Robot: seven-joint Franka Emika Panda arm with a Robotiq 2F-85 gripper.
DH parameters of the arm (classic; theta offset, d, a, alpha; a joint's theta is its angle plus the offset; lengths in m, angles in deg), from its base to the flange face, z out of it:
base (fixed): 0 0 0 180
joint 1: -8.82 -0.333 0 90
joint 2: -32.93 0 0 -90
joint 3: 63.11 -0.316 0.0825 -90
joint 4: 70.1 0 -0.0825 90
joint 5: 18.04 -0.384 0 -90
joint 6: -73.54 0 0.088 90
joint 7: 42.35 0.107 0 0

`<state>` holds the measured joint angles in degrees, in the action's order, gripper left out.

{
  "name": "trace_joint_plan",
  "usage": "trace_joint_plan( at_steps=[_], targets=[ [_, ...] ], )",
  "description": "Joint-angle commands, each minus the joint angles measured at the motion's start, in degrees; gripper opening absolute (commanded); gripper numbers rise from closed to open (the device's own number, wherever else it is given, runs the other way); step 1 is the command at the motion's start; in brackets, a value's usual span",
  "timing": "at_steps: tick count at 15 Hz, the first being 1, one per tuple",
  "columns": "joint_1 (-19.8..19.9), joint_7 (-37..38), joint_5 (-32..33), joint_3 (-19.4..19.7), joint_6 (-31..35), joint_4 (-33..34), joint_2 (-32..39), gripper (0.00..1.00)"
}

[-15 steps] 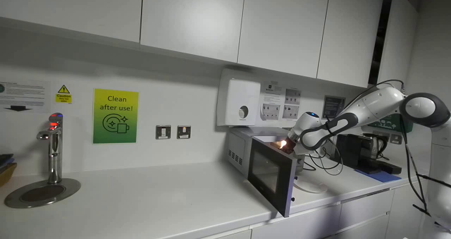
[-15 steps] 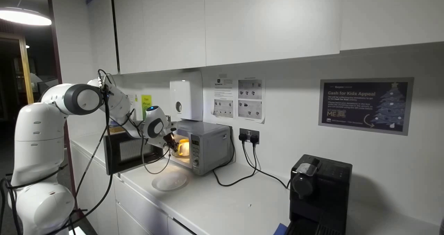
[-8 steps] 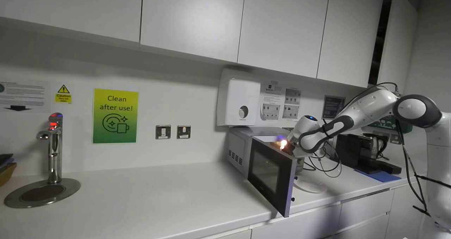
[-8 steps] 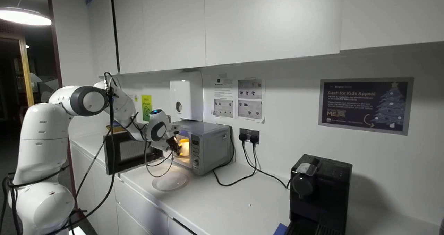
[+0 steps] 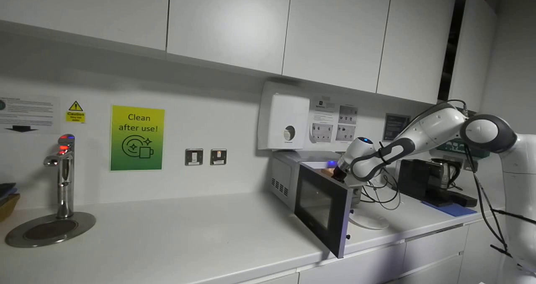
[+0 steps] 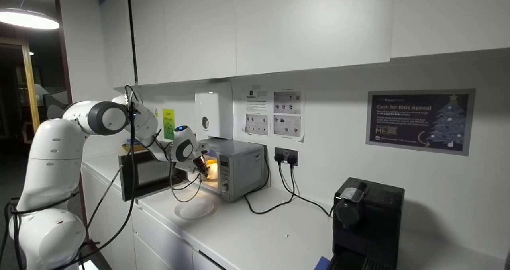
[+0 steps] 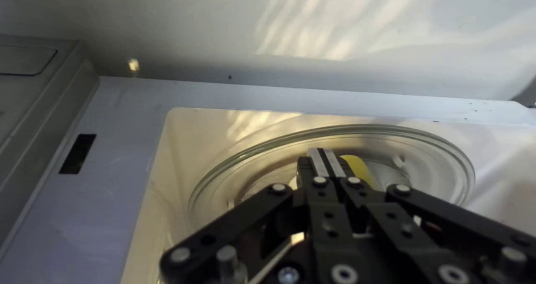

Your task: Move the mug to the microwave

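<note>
The silver-grey microwave stands on the counter with its door open and its inside lit; it also shows in an exterior view. The pale-yellow mug is inside it, just behind the opening. My gripper reaches in through the opening, right at the mug's near side. In the wrist view the gripper is shut, with only a thin dark gap and nothing seen between the fingers. The mug shows there only as a yellow strip and a pale sliver; my fingers hide the rest. I cannot tell whether they touch.
The glass turntable lies in the microwave. The open dark door swings out over the counter edge, beside my arm. A white plate lies in front of the microwave. A black coffee machine and cables stand further along.
My gripper has moved a little further into the microwave, toward the mug. The mug's yellow handle, visible a second ago, is now mostly covered by the gripper. The mug has hardly shifted.
</note>
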<state>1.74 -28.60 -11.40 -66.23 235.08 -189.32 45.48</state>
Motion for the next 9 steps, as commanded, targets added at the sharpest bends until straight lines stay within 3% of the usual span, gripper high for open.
trace_joint_plan(
  at_steps=[1,9],
  targets=[
    [-0.46,-1.95,-1.41,-0.29,0.41,2.28,1.62,0.0],
    [-1.6,-1.48,-1.56,-0.65,-0.15,3.81,3.09,0.0]
  ],
)
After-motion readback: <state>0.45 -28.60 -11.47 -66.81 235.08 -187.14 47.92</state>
